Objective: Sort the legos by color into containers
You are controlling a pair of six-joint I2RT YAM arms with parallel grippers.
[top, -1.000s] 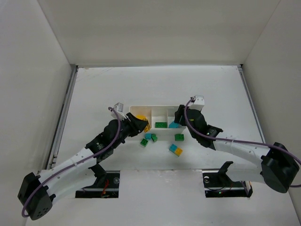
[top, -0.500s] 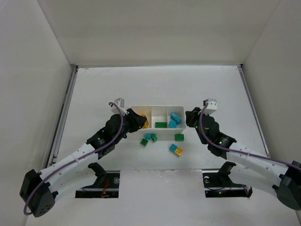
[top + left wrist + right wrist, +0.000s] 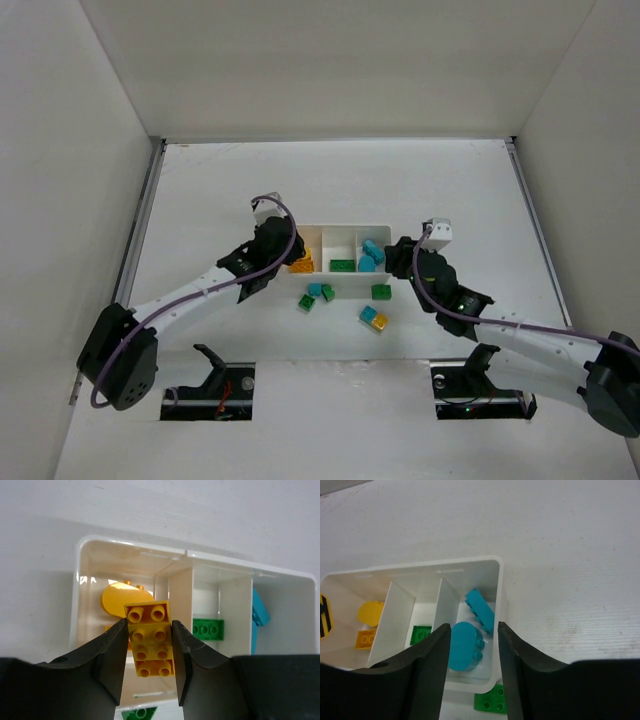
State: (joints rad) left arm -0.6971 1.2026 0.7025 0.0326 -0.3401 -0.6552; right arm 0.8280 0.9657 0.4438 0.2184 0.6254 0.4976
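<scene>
Yellow brick (image 3: 149,645): studs up, was clamped between left gripper's (image 3: 148,626) jaws.
Tray (image 3: 200,555): white, three compartments, sat just beyond those jaws.
Cyan bricks (image 3: 464,647): lay in the end compartment, ahead of right gripper's (image 3: 474,629) jaws.

Tray (image 3: 181,592): white plastic, glossy, walls slightly translucent, with bright highlights. Yellow lego (image 3: 150,640): smooth, shiny plastic. Cyan legos (image 3: 464,647): same smooth plastic, softer sheen. The jaws: black, matt, faintly grainy. Tabletop (image 3: 570,555): white, matt, finely ribbed, a few dark specks.

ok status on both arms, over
left gripper: jaws shut on yellow lego, over tray yellow compartment. right gripper: jaws open, empty, near cyan legos. nothing blocking.
</scene>
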